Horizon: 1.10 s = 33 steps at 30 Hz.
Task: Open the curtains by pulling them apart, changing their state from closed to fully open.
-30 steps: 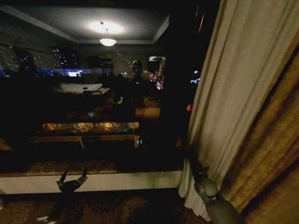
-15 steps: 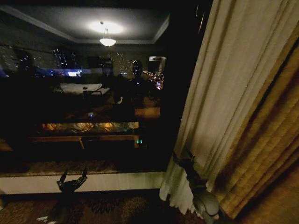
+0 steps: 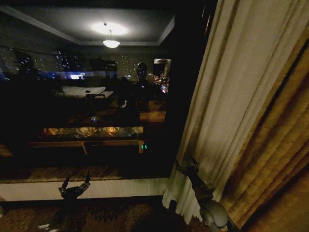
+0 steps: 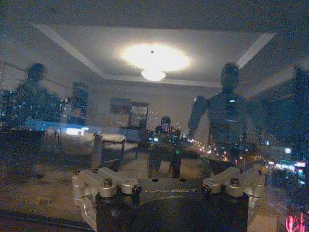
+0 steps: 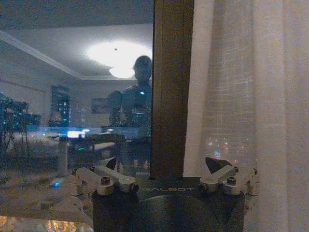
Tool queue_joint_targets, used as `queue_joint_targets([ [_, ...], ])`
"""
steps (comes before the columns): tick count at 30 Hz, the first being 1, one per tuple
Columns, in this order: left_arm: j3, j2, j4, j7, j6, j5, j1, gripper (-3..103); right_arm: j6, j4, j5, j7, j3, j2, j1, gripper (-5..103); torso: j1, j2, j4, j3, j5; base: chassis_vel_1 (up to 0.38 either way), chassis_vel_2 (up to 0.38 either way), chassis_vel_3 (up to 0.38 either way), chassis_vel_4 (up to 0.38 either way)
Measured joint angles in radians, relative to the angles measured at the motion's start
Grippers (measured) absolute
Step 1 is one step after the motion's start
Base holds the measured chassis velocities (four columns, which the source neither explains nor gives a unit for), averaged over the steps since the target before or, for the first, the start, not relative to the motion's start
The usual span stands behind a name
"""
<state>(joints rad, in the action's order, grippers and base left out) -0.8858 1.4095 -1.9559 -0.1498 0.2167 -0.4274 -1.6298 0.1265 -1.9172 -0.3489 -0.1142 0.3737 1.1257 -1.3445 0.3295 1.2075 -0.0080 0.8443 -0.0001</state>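
Two grippers, both with fingers spread and clamped on nothing: right gripper (image 3: 186,166) raised just beside the inner edge of the curtains (image 3: 227,106), not gripping the cloth; left gripper (image 3: 75,184) low before the white sill (image 3: 96,187), well apart from them. Curtains: sheer cream panel gathered at the right of the window, golden-brown drape (image 3: 275,159) to the right of it. Dark window glass (image 3: 87,106) mirrors a lit room with ceiling lamp (image 3: 111,42); patterned carpet (image 3: 120,215) below.

The curtains (image 3: 231,96) — sheer, loosely woven matt cloth; window glass (image 3: 87,96) — glossy, mirror-like.
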Motion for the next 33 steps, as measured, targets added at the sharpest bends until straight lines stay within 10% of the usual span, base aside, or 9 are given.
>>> queue_joint_targets([
  [33,0.000,0.000,0.000,0.000,0.000,0.000,0.000,100,0.000,0.002,0.000,-0.001,0.001,0.001,0.003,100,0.000,0.000,-0.0001,0.000,0.0000,0.078,0.061,-0.075,-0.062],
])
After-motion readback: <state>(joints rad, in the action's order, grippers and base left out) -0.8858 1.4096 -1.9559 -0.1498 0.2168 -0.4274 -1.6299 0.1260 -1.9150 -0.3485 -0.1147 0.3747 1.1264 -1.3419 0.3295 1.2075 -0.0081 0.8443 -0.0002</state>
